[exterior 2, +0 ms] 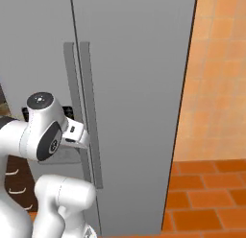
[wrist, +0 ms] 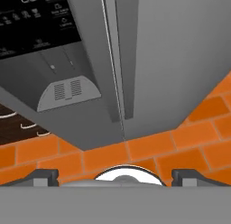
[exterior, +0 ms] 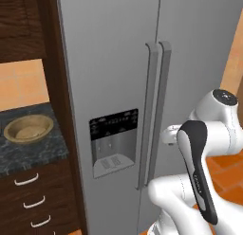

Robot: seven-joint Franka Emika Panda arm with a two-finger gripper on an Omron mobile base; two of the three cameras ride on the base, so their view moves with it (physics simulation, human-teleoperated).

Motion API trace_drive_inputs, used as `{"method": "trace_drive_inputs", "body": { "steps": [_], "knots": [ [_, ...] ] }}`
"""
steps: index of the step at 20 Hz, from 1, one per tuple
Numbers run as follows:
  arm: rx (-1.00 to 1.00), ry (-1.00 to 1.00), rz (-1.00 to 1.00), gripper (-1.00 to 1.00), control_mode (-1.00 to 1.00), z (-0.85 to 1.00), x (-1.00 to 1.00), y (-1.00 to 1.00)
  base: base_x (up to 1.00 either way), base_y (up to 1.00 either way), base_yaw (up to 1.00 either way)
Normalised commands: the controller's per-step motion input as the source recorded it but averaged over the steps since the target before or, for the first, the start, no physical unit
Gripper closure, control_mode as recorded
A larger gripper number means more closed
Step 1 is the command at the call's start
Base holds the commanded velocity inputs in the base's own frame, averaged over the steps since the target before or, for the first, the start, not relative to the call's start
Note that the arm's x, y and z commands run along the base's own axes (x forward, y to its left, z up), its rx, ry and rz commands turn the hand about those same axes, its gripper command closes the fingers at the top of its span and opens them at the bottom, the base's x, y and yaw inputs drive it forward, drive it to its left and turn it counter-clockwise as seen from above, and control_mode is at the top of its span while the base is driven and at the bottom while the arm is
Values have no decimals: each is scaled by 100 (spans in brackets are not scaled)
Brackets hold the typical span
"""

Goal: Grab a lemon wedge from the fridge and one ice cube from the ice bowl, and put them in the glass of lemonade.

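The tall light-grey fridge (exterior: 109,63) (exterior 2: 139,88) (wrist: 171,60) stands with both doors shut, so the lemon wedge is hidden. Its two long vertical handles (exterior: 157,111) (exterior 2: 84,112) meet at the door seam, and the black dispenser panel (exterior: 114,125) (wrist: 36,20) sits on the left door. My gripper (wrist: 115,177) is open with nothing between its fingertips (wrist: 43,176), close in front of the handles at about dispenser height. The hand (exterior: 169,134) (exterior 2: 77,131) is still short of the handles. The tan wooden ice bowl (exterior: 28,128) rests on the counter left of the fridge. The glass of lemonade is out of view.
A dark stone counter (exterior: 19,153) carries the bowl, with dark wooden drawers (exterior: 33,201) below and a dark wooden cabinet (exterior: 21,21) above. An orange tiled floor (exterior 2: 206,194) and an orange wall (exterior 2: 216,64) lie right of the fridge.
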Motion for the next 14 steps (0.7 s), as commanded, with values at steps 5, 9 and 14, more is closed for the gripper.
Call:
{"method": "trace_drive_inputs", "body": {
  "steps": [5, 9, 14],
  "knots": [
    [0, 0, 0, -100, 100, 0, 0, 0, 14, 0, 29],
    [0, 0, 0, -100, 100, 0, 0, 0, 42, -24, 40],
    [0, 0, 0, -100, 100, 0, 0, 0, -3, -55, 23]
  ]
}}
